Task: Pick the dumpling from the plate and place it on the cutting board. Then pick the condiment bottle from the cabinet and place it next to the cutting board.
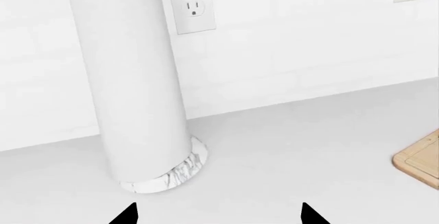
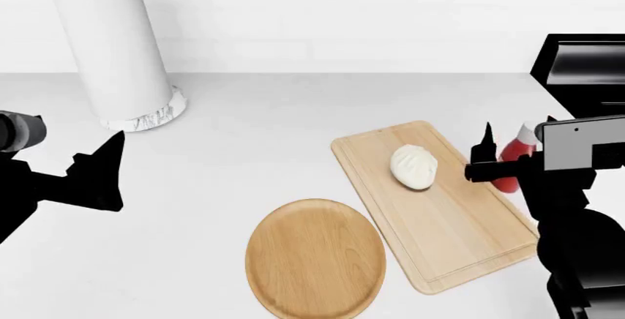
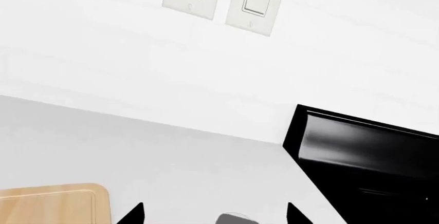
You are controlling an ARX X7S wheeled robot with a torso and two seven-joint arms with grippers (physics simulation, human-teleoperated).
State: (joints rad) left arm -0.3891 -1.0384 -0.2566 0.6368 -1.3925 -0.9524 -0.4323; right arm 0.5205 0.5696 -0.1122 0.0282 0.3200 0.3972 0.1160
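The white pleated dumpling (image 2: 413,166) lies on the far half of the pale cutting board (image 2: 459,235). The round wooden plate (image 2: 315,258) in front of the board, to its left, holds nothing. The red condiment bottle (image 2: 511,164) with its white cap stands on the counter just right of the board. My right gripper (image 3: 214,215) is open and straddles the bottle from above, one black finger (image 2: 485,147) between bottle and board; the grey cap top (image 3: 237,219) shows between the tips without touching them. My left gripper (image 1: 218,216) hangs open and empty at the far left, facing the paper towel roll.
A tall paper towel roll (image 2: 113,41) on a marble base stands at the back left. A black appliance (image 2: 586,70) sits at the back right, close behind my right arm. Outlets and switches (image 3: 219,0) are on the white wall. The counter (image 2: 254,136) is white.
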